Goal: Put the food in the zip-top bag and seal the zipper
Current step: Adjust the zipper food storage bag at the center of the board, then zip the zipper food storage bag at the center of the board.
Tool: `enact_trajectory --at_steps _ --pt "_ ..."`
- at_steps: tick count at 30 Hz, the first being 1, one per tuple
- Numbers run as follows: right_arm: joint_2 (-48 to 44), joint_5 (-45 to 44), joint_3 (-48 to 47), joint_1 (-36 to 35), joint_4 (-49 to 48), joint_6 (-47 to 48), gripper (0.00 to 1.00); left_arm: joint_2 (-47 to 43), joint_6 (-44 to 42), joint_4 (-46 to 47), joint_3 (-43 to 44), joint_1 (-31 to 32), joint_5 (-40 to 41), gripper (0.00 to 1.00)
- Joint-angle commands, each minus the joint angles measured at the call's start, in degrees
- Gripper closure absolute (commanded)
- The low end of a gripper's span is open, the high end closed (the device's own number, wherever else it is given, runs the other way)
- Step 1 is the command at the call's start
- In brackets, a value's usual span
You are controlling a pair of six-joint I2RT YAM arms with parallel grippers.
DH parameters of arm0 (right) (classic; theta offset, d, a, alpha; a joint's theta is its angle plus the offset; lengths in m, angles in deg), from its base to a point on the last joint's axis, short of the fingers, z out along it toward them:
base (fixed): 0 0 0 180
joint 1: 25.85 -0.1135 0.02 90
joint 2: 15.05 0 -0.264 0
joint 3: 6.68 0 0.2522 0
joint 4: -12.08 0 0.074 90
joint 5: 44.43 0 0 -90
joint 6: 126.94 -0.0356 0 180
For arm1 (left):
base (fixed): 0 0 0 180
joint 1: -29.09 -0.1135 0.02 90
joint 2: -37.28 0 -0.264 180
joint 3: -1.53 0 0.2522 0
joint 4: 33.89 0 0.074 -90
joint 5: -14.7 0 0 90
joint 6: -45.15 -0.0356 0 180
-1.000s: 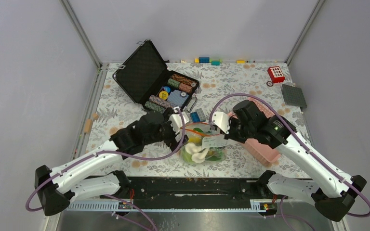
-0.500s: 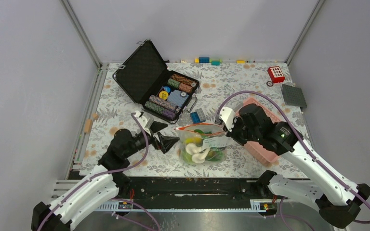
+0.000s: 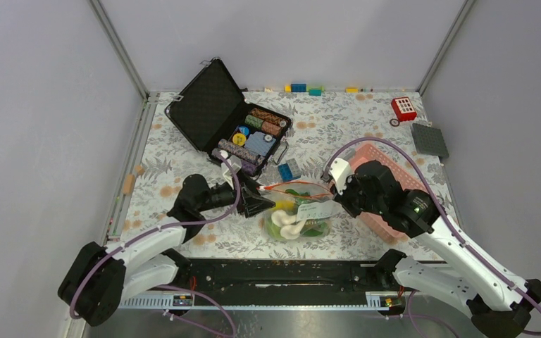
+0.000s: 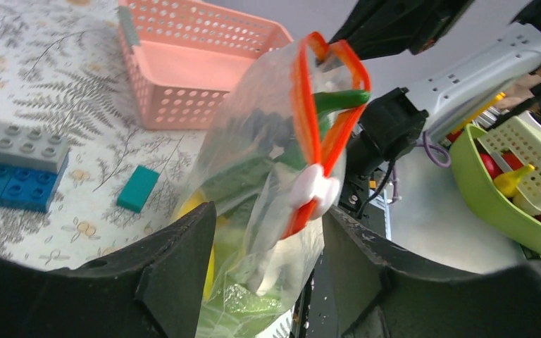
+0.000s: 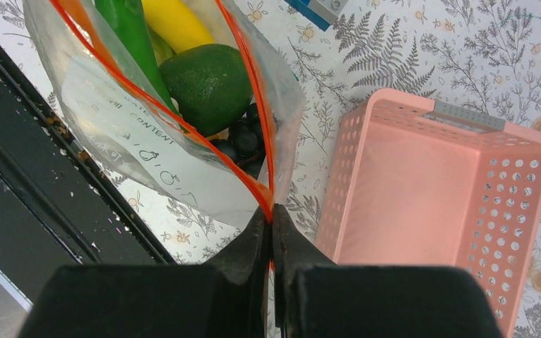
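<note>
The zip-top bag lies near the table's front edge, holding the food: a long green pod, a yellow piece, a dark green piece and white pieces. Its orange-red zipper gapes open, and the white slider sits at the left end. My left gripper is open, its fingers standing either side of the bag's slider end. My right gripper is shut on the zipper's right end.
A pink basket stands right behind the right gripper. An open black case of poker chips lies behind the bag, with grey and blue bricks and a teal brick nearby. A red toy and grey baseplate sit far right.
My left arm drew back from the bag, then came in again at its left end, and its jaws have narrowed around the slider end. The right gripper kept its hold, shifting slightly right.
</note>
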State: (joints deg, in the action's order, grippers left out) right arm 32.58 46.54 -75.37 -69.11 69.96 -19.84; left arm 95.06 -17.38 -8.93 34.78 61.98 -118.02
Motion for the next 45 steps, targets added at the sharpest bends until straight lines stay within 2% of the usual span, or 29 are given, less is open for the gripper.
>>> enact_trajectory --at_steps 1,5,7,8,9,10,12,15,18,23,31,35,39,41,43,45 --pt "-0.7 -0.2 0.5 0.5 -2.9 -2.3 1.0 3.0 2.0 15.4 2.4 -0.3 -7.7 0.46" --pt "-0.1 -0.7 0.2 0.5 -3.1 -3.0 1.0 5.9 2.1 17.9 3.1 -0.4 -9.1 0.61" --pt "-0.4 -0.7 0.2 0.5 -3.2 -3.2 1.0 6.3 2.1 18.4 2.9 -0.5 -9.0 0.71" --pt "-0.6 -0.7 0.5 0.5 -3.5 -3.3 1.0 6.3 2.1 18.4 2.8 -0.6 -9.0 0.81" --pt "-0.8 -0.7 0.9 0.5 -3.8 -3.3 1.0 6.1 2.2 18.4 2.6 -0.7 -8.9 0.98" --pt "-1.1 -1.8 1.1 0.5 -4.2 -3.4 1.0 5.6 2.2 18.4 2.4 -0.8 -8.5 1.0" --pt "-1.5 -3.4 1.1 0.5 -4.3 -3.6 1.0 4.0 2.0 16.9 2.6 -0.8 -7.7 1.0" --pt "-1.9 -6.3 -0.5 0.5 -5.5 -4.0 1.0 0.3 -0.6 9.3 5.2 -0.8 -5.5 1.0" --pt "-1.2 -3.3 -4.3 0.5 -5.9 -3.3 1.0 -1.5 -4.2 1.2 10.0 -0.8 -3.6 1.0" --pt "0.3 -4.9 -8.8 0.5 -7.0 -1.2 1.0 -3.3 -8.3 -3.6 13.9 -0.8 -0.7 1.0" --pt "4.5 -13.1 -4.7 0.5 -16.6 -1.9 1.0 2.3 -14.2 -7.8 16.7 -0.8 8.9 1.0" --pt "7.7 -15.4 -3.3 0.5 -17.3 -4.6 1.0 7.5 -15.5 -11.8 18.8 -0.8 9.9 1.0" --pt "6.6 -10.5 -0.8 0.5 -15.3 -8.3 1.0 8.8 -11.7 -12.6 16.8 -0.9 8.5 1.0" --pt "3.9 -5.6 1.7 0.5 -15.4 -9.4 1.0 7.2 -7.0 -5.9 12.6 -0.8 4.1 1.0" --pt "1.3 -2.1 3.5 0.5 -16.0 -11.6 1.0 5.2 -3.0 1.2 7.8 -0.9 3.2 1.0" --pt "-0.7 0.5 4.1 0.5 -14.5 -13.2 1.0 3.4 -3.3 -0.1 6.5 -0.8 3.8 1.0"
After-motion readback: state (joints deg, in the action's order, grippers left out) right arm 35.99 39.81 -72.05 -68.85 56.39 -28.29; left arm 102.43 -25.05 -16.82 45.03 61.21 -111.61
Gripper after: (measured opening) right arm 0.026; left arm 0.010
